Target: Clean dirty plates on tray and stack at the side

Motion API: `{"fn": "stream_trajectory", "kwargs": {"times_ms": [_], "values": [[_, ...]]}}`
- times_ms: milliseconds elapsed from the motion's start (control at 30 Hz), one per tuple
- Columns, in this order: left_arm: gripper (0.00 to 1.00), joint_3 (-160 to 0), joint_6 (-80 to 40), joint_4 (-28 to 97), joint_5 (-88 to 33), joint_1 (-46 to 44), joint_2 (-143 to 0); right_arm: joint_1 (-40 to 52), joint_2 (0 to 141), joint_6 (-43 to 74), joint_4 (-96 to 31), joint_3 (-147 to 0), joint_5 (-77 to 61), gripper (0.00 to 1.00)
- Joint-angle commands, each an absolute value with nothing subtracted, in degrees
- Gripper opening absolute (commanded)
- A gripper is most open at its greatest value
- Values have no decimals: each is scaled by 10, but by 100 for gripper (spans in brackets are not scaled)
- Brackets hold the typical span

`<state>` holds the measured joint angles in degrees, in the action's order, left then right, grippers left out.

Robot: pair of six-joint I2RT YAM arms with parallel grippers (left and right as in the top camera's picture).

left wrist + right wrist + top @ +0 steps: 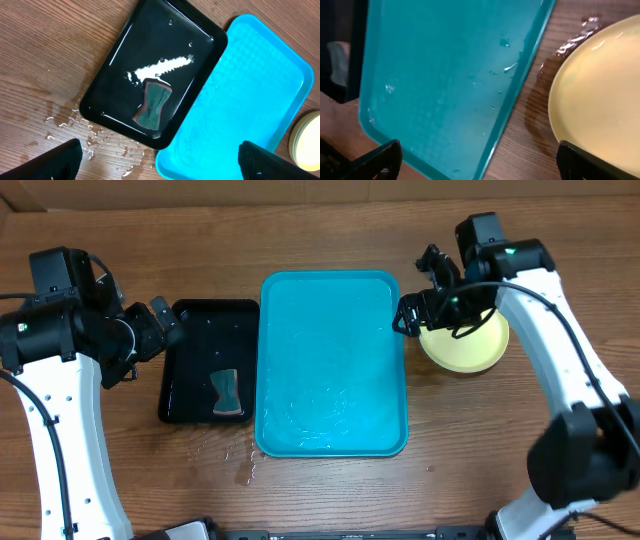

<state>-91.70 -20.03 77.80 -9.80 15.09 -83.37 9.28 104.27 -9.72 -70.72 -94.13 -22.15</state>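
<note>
Left gripper (165,320) hovers over the upper left edge of the black tray (195,360). My fingers (60,160) are spread wide, nothing between them.

Right gripper (410,315) hangs at the upper right edge of the tray (330,360), between it and the plates (468,345). Those fingers (375,160) are spread wide too, gripping nothing.

The tray lies mid-table, long side running away from me. Its floor is wet, with droplets and a water film.

The plates rest on the wood just right of the tray's far corner, off the tray. A pale yellow one is on top. I cannot tell how many are beneath it.

The black tray sits just left of the tray, holding water and a green sponge (228,393) near its front edge.

Water spots (245,465) lie on the wood by the trays' front corners.
</note>
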Motion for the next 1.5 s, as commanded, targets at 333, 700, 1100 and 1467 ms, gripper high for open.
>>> {"fn": "stream_trajectory", "kwargs": {"times_ms": [333, 700, 1100, 1467], "values": [[100, -915, -210, 777, -95, 149, -836, 93, 858, -103, -706, -949, -226, 100], [100, -915, -210, 777, -95, 149, -836, 93, 730, -121, -706, -949, -151, 100], [100, -915, -210, 777, -95, 149, -836, 93, 592, -121, -700, -949, -150, 100], [100, -915, -210, 777, -95, 149, -836, 93, 453, -120, -704, -926, -153, 100]]}}
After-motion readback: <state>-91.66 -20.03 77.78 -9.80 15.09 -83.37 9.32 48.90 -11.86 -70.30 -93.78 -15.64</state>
